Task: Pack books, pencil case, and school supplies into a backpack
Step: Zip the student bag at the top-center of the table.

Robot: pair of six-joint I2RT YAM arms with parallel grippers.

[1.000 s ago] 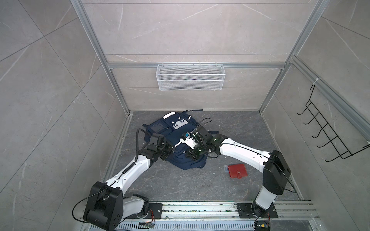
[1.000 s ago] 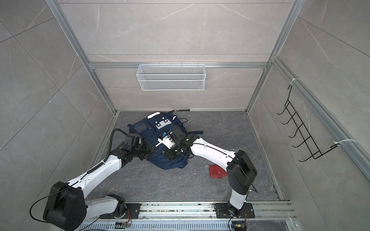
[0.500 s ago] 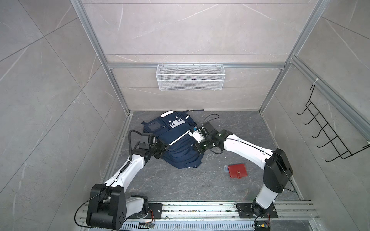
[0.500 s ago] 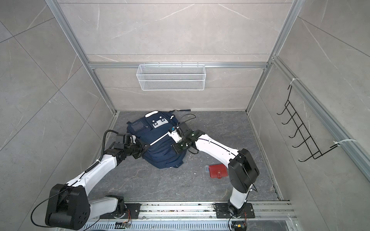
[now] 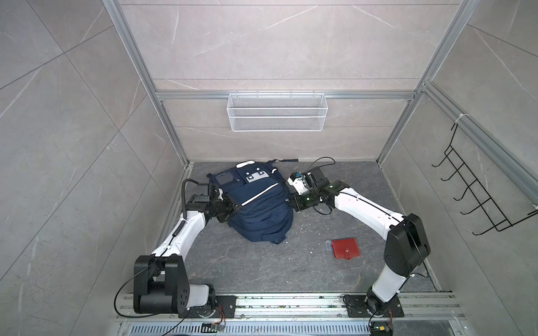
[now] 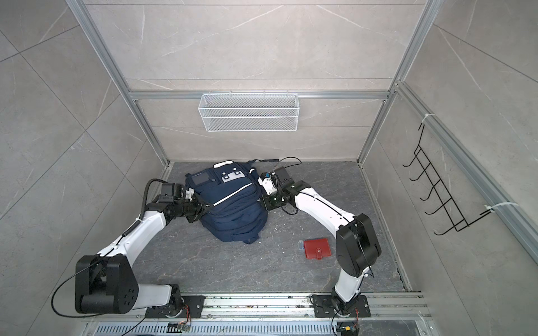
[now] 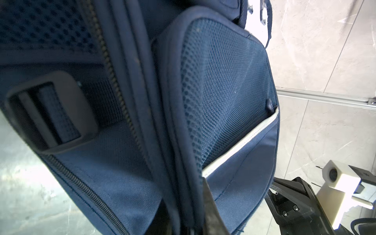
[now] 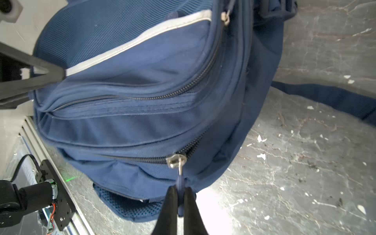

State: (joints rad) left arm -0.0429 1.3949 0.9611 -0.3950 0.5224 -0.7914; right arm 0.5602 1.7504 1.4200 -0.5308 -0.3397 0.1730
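Grey marbled worktop point(image 5: 262, 270), tiled walls point(image 5: 276, 43), wire basket point(image 5: 276, 116) on the rear one. The backpack point(image 5: 259, 209) lies near the rear-left corner; left gripper point(image 5: 236, 207) pinches its side seam point(image 7: 183, 162), right gripper point(image 8: 179, 203) clamps its zipper pull point(image 8: 180, 179).

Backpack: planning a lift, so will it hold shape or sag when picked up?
Probably sags: the backpack is soft fabric, wrinkled and slumped on the floor. Unlikely to roll or tip: it lies flat and broad. Its loose strap may trail.
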